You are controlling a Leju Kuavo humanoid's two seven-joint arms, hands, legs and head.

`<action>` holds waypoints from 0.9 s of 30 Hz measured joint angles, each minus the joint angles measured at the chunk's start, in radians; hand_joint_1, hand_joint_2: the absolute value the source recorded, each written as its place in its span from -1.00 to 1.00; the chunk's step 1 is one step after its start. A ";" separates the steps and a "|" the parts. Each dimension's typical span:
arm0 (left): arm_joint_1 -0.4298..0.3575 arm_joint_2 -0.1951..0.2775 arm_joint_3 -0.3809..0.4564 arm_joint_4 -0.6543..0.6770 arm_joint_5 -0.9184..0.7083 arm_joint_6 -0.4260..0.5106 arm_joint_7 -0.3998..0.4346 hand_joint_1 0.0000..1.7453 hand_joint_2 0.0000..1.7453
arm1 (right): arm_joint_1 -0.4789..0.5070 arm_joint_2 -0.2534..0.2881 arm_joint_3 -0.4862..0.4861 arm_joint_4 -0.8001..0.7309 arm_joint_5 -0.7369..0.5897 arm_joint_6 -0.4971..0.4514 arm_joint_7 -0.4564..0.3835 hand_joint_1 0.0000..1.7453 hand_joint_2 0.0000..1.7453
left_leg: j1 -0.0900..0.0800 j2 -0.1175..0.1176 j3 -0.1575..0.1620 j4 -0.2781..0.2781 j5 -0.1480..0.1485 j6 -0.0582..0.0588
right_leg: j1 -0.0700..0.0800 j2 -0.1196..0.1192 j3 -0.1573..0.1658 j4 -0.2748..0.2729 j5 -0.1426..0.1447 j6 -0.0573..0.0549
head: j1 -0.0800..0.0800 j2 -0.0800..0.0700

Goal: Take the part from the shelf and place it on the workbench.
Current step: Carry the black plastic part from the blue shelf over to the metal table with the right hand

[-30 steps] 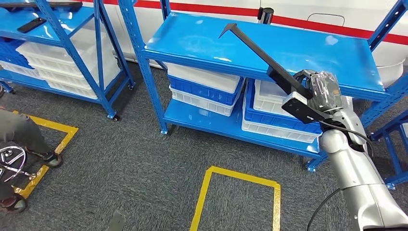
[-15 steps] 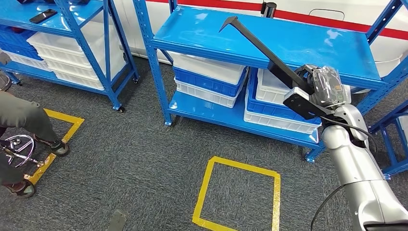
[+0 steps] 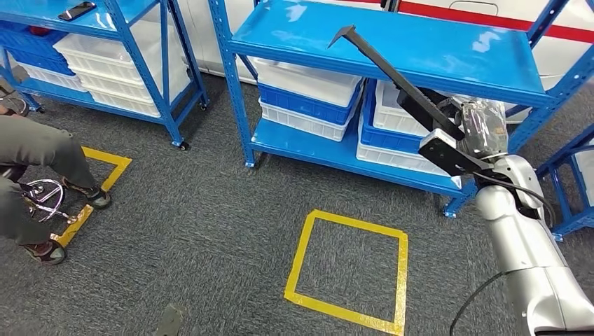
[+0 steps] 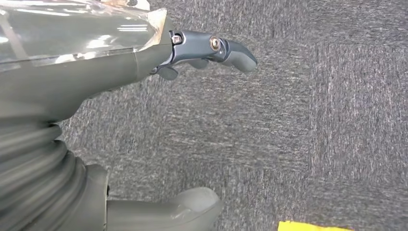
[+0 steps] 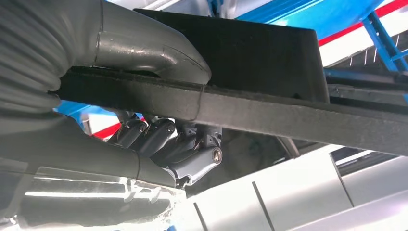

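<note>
The part (image 3: pixel 392 73) is a long black bar with a hooked tip and a wider block near its held end. My right hand (image 3: pixel 468 133) grips it at the right of the head view, in front of the blue shelf (image 3: pixel 392 42), with the bar slanting up and left over the top board. Close up, the thumb (image 5: pixel 154 50) presses on the black part (image 5: pixel 250 108) and the dark fingers (image 5: pixel 187 144) curl under it. My left hand (image 4: pixel 144 96) hangs over grey carpet, its fingers (image 4: pixel 226 48) apart and nothing held.
White and blue bins (image 3: pixel 308 98) fill the shelf's lower level. A second blue rack (image 3: pixel 105 42) stands at the left. A person's legs (image 3: pixel 35 154) and a wheeled stool base (image 3: pixel 42 196) are at the left edge. A yellow tape square (image 3: pixel 350 273) marks the carpet.
The whole view has shifted: shelves and floor marks slid up and rightward in the picture, so the camera moved. My right hand keeps its grip on the part.
</note>
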 joint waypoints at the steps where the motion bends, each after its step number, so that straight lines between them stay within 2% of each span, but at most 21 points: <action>1: 0.001 0.001 0.000 0.000 0.000 0.000 0.001 -1.00 1.00 | 0.002 -0.001 0.000 0.000 0.000 0.000 0.000 0.96 1.00 | 0.003 0.000 -0.008 0.012 -0.021 -0.006 | -0.005 -0.002 -0.006 0.000 0.012 -0.012 | -0.001 0.000; 2: 0.002 0.001 0.000 0.000 0.000 0.000 0.002 -1.00 1.00 | 0.005 -0.001 -0.001 -0.001 0.000 0.000 0.000 0.96 1.00 | 0.006 -0.001 -0.021 0.041 -0.060 -0.013 | -0.011 -0.003 -0.014 -0.001 0.025 -0.023 | -0.002 0.000; 4: 0.002 0.002 0.000 0.000 -0.001 0.000 0.002 -1.00 1.00 | 0.009 -0.001 -0.003 -0.004 0.000 -0.001 0.001 0.96 1.00 | 0.013 0.000 -0.057 0.162 -0.174 -0.027 | -0.013 -0.005 -0.039 0.000 0.053 -0.038 | -0.004 0.000; 5: 0.002 0.002 0.000 0.000 -0.001 0.000 0.002 -1.00 1.00 | 0.012 -0.001 -0.005 -0.006 0.000 -0.001 0.001 0.96 1.00 | 0.016 -0.001 -0.071 0.233 -0.213 -0.033 | -0.013 -0.005 -0.054 0.001 0.066 -0.038 | -0.005 0.000; 6: 0.002 0.002 0.000 0.000 -0.001 0.000 0.002 -1.00 1.00 | 0.016 -0.001 -0.007 -0.007 0.000 -0.002 0.001 0.96 1.00 | 0.020 0.000 -0.078 0.293 -0.229 -0.038 | -0.012 -0.005 -0.070 0.002 0.078 -0.036 | -0.005 0.000; 7: 0.002 0.002 0.000 0.000 -0.002 0.000 0.003 -1.00 1.00 | 0.021 -0.001 -0.008 -0.008 0.000 -0.002 0.001 0.96 1.00 | 0.023 0.000 -0.071 0.324 -0.223 -0.042 | -0.012 -0.004 -0.085 0.002 0.089 -0.033 | -0.005 0.000; 8: 0.001 0.002 0.000 0.000 -0.002 0.000 0.003 -1.00 1.00 | 0.027 -0.002 -0.009 -0.009 0.000 -0.002 0.001 0.96 1.00 | 0.027 0.000 -0.046 0.318 -0.202 -0.044 | -0.013 -0.004 -0.098 0.003 0.099 -0.029 | -0.005 0.000; 10: 0.000 0.002 0.000 0.000 -0.002 0.000 0.003 -1.00 1.00 | 0.034 -0.003 -0.011 -0.015 0.001 -0.002 0.001 0.96 1.00 | 0.032 0.000 0.060 0.202 -0.166 -0.044 | -0.014 -0.004 -0.121 0.007 0.116 -0.019 | -0.005 0.000; 12: -0.003 0.003 0.000 0.000 -0.002 0.000 0.004 -1.00 1.00 | 0.035 -0.006 -0.016 -0.023 0.001 -0.002 0.001 0.96 1.00 | 0.029 -0.002 0.163 0.058 -0.178 -0.036 | -0.013 -0.005 -0.135 0.009 0.133 -0.003 | -0.005 0.000; 13: -0.004 0.003 0.000 0.000 -0.002 0.000 0.004 -1.00 1.00 | 0.034 -0.006 -0.018 -0.026 0.000 -0.003 0.001 0.96 1.00 | 0.025 -0.003 0.186 0.021 -0.188 -0.029 | -0.013 -0.006 -0.138 0.008 0.141 0.004 | -0.004 0.000; 15: -0.005 0.004 0.000 0.000 -0.001 -0.001 0.004 -1.00 1.00 | 0.036 -0.006 -0.021 -0.027 -0.001 -0.003 0.001 0.96 1.00 | 0.019 -0.002 0.183 -0.001 -0.176 -0.010 | -0.013 -0.008 -0.144 0.001 0.158 0.022 | -0.004 0.000; 16: -0.005 0.004 0.000 0.000 -0.001 -0.001 0.004 -1.00 1.00 | 0.038 -0.006 -0.022 -0.028 -0.001 -0.003 0.001 0.96 1.00 | 0.018 -0.001 0.175 -0.008 -0.162 0.001 | -0.013 -0.007 -0.153 0.006 0.151 0.025 | -0.004 0.000; 17: -0.005 0.004 0.000 0.000 0.000 -0.001 0.004 -1.00 1.00 | 0.042 -0.006 -0.023 -0.028 -0.002 -0.003 0.002 0.96 1.00 | 0.017 0.002 0.166 -0.015 -0.146 0.014 | -0.013 -0.006 -0.167 0.027 0.129 0.024 | -0.001 0.000; 18: -0.005 0.004 0.000 0.000 0.000 -0.002 0.004 -1.00 1.00 | 0.045 -0.007 -0.024 -0.028 -0.003 -0.004 0.002 0.96 1.00 | 0.018 0.005 0.154 -0.020 -0.132 0.023 | -0.013 -0.005 -0.185 0.069 0.090 0.017 | 0.000 0.000; 20: -0.005 0.004 0.001 0.000 0.000 -0.004 0.003 -1.00 1.00 | 0.056 -0.007 -0.026 -0.029 -0.004 -0.006 0.003 0.96 1.00 | 0.014 0.006 0.124 -0.020 -0.107 0.030 | -0.013 -0.003 -0.223 0.202 0.004 0.007 | 0.005 0.000; 21: -0.005 0.004 0.001 0.000 0.000 -0.006 0.003 -1.00 1.00 | 0.063 -0.007 -0.029 -0.030 -0.004 -0.007 0.003 0.96 1.00 | 0.014 0.006 0.108 -0.020 -0.095 0.029 | -0.013 -0.002 -0.234 0.264 -0.020 0.010 | 0.005 0.000; 22: -0.005 0.004 0.001 0.000 -0.001 -0.007 0.003 -1.00 1.00 | 0.072 -0.007 -0.031 -0.032 -0.004 -0.008 0.003 0.96 1.00 | 0.013 0.006 0.092 -0.019 -0.082 0.028 | -0.013 -0.001 -0.232 0.302 -0.023 0.019 | 0.005 0.000; 23: -0.005 0.003 0.001 0.000 -0.001 -0.008 0.003 -1.00 1.00 | 0.079 -0.007 -0.033 -0.034 -0.004 -0.008 0.004 0.96 1.00 | 0.014 0.006 0.076 -0.018 -0.071 0.025 | -0.014 0.000 -0.213 0.305 -0.009 0.030 | 0.006 0.000; 24: -0.005 0.003 0.001 0.000 -0.001 -0.009 0.003 -1.00 1.00 | 0.084 -0.007 -0.034 -0.037 -0.004 -0.009 0.004 0.96 1.00 | 0.015 0.007 0.061 -0.016 -0.060 0.021 | -0.017 -0.001 -0.177 0.271 0.014 0.041 | 0.005 0.000; 26: -0.005 0.003 0.001 0.000 -0.002 -0.009 0.003 -1.00 1.00 | 0.086 -0.006 -0.037 -0.044 -0.005 -0.009 0.006 0.96 1.00 | 0.015 0.007 0.035 -0.009 -0.041 0.009 | -0.020 0.001 -0.074 0.127 0.033 0.053 | 0.007 0.000; 27: -0.005 0.004 0.001 0.000 -0.002 -0.009 0.003 -1.00 1.00 | 0.086 -0.005 -0.039 -0.048 -0.006 -0.008 0.008 0.96 1.00 | 0.013 0.007 0.025 -0.005 -0.030 0.003 | -0.017 0.002 -0.035 0.064 0.028 0.050 | 0.007 0.000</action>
